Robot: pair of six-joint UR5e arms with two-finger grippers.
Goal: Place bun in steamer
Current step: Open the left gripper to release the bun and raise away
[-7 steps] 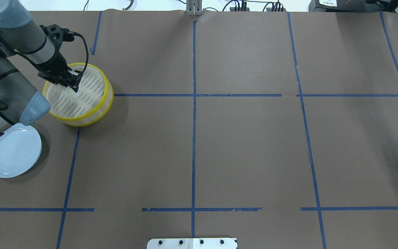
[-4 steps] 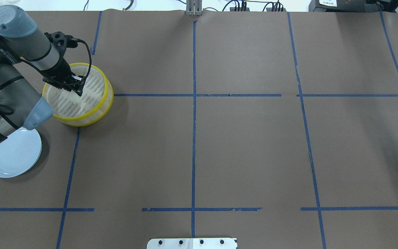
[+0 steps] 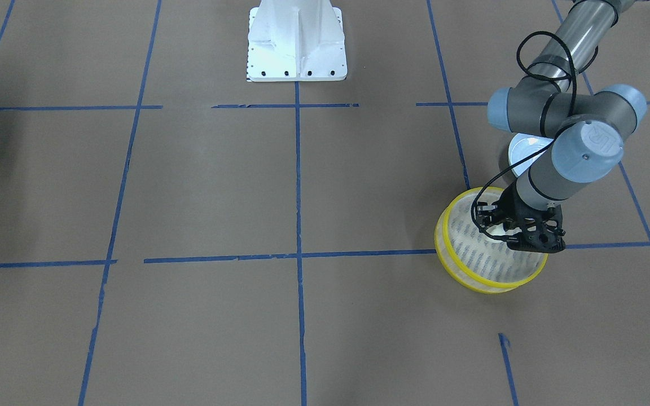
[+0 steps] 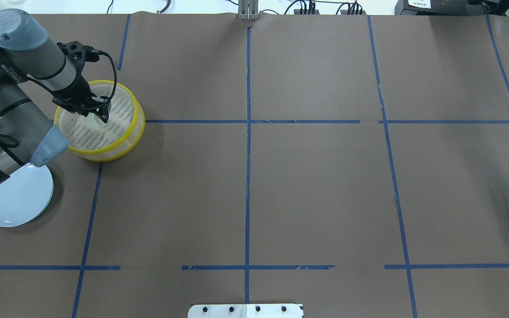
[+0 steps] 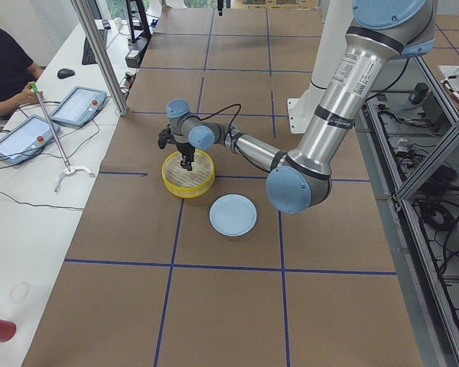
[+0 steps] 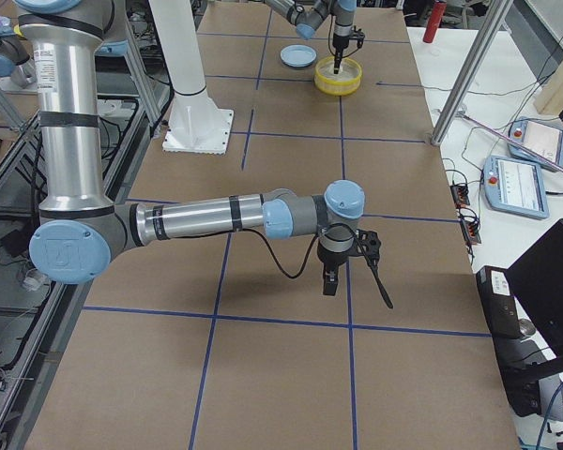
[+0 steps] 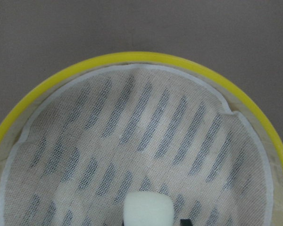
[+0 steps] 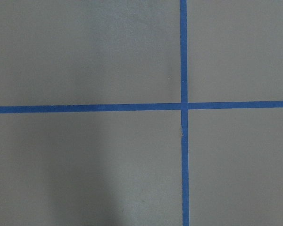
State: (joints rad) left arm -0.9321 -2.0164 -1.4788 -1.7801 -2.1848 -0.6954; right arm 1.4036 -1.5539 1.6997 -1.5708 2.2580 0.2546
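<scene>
So the bun (image 7: pixel 147 212) is inside the steamer (image 4: pixel 137 120), sitting on the white mesh liner (image 7: pixel 179 117) that covers the slotted floor, off-centre rather than in the middle. The left claw (image 4: pixel 103 117) hangs right over the basket, pointing down into it. From the left wrist camera the bun is at the bottom edge with one dark fingertip (image 7: pixel 185 221) just to its right and a thin sliver of liner between them. No finger shows on the bun's other side, so I'd call the jaws apart and not clamped on anything. The steamer sits on the brown bench (image 4: pixel 281 176) at the left end, right where two lines of blue tape (image 4: pixel 248 176) meet. The pale blue plate (image 4: pixel 16 198) is near it, closer to the robot's base, partly under the left arm, with nothing on the part I can see. The right claw (image 6: pixel 330 279) is way off at the other end of the bench, hanging above a tape crossing. It only shows in the side view, and its wrist camera catches just paper and tape, so I can't tell whether it's apart or together.
</scene>
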